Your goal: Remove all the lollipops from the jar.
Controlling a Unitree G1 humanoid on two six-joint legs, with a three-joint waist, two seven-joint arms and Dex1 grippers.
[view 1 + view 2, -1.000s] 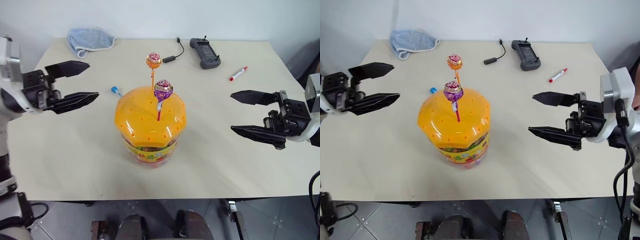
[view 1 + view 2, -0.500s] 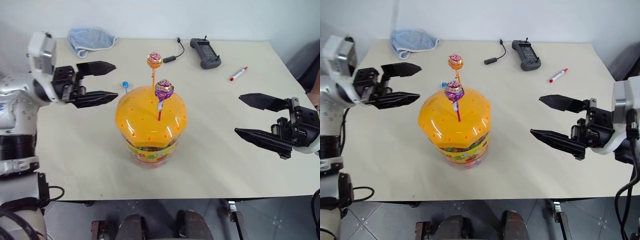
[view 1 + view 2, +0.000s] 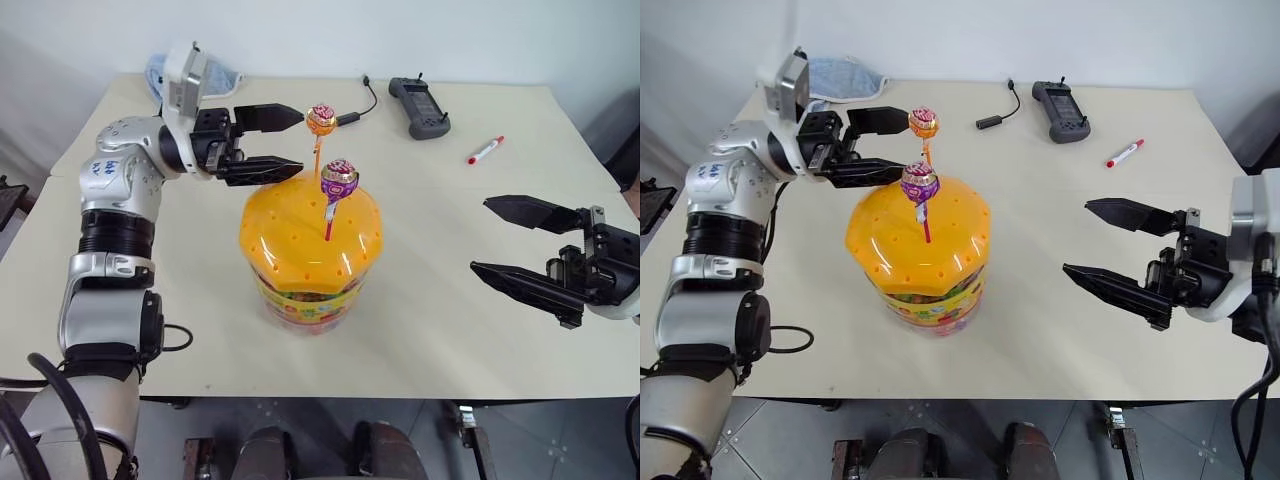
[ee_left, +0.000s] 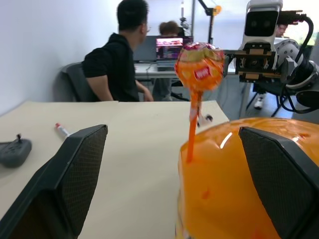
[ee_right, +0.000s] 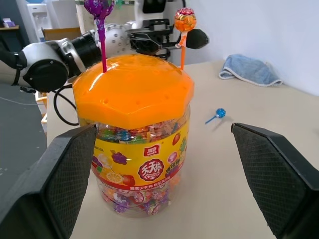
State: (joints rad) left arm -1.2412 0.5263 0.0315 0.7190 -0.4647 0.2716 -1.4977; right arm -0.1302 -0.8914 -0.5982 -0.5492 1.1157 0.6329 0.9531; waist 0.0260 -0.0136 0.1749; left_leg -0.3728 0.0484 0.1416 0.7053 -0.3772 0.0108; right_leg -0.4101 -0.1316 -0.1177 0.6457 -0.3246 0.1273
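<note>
Nearest the front edge of the desk (image 3: 180, 330), the jar (image 3: 310, 255) is seen standing upright, its domed orange lid dotted with small holes and a colourful label wrapped around its clear body. To the right of the jar and well apart from it, the right gripper (image 3: 505, 240) is held above the desk with its two black fingers spread wide and nothing between them.

Two lollipops are seen planted upright in the lid. The purple-wrapped lollipop (image 3: 338, 180) is set on a red stick near the middle of the dome, and the orange-wrapped lollipop (image 3: 320, 120) rises on an orange stick from the far side of the lid. The left gripper (image 3: 300, 143) is reached in from the left at the level of that orange stick; its fingers are parted wide, their tips just short of the stick, and no contact with it can be made out. In the right wrist view, a blue-wrapped lollipop (image 5: 217, 114) is seen lying flat on the desk beyond the jar.

Farther back, a red-capped marker (image 3: 485, 149) lies at the right. At the far edge a black handheld controller (image 3: 420, 108), a small black cable (image 3: 358, 105) and a blue cloth (image 3: 845, 78) are placed.
</note>
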